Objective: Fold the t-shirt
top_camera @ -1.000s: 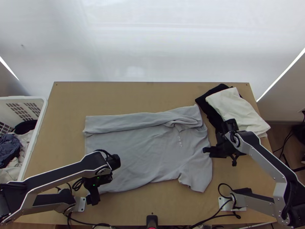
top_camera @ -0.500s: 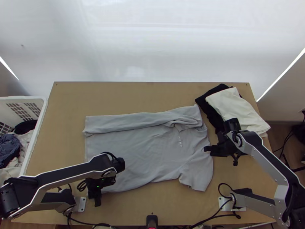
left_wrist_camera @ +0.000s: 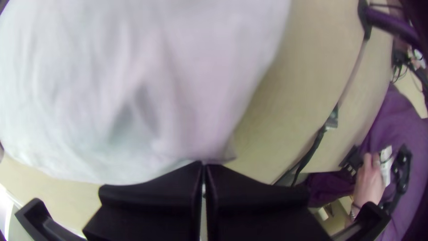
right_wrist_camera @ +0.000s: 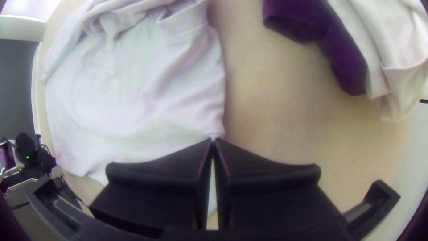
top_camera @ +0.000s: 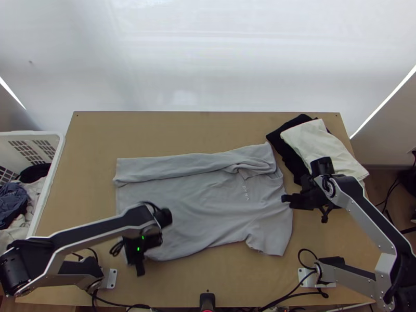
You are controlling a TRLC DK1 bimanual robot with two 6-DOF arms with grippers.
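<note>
Grey cloth, the t-shirt point(top_camera: 208, 197), lies across the middle of the table point(top_camera: 197, 130) in the top view, its far side turned inward as a long strip point(top_camera: 192, 165). Since the 2 earlier frames, the left gripper point(top_camera: 139, 271) has gone a little toward the middle, and the right gripper point(top_camera: 285, 198) has edged outward and slightly up the picture. The near sleeve point(top_camera: 270, 239) has come along, its tip now farther from the table's near edge. I take this as tensioning the near side for lengthwise fold number 2, the far side looking like number 1, already done.

For room, wood shows beyond the shirt's far edge, enough, I judge, to carry the near side across. The collar end is tighter: the black cloth point(top_camera: 288, 156) and cream cloth point(top_camera: 322, 148) sit just beside it, so a wide outward swing could nudge them. The basket point(top_camera: 49, 192) stands off the other end.

In the left wrist view, the fingers point(left_wrist_camera: 147, 196) are clenched on a hem corner, with the cloth rising in creases from the pinch.

In the right wrist view, the fingers point(right_wrist_camera: 160, 174) are pressed together on the shirt's edge by the sleeve. Uneven pulling could skew the fold.
</note>
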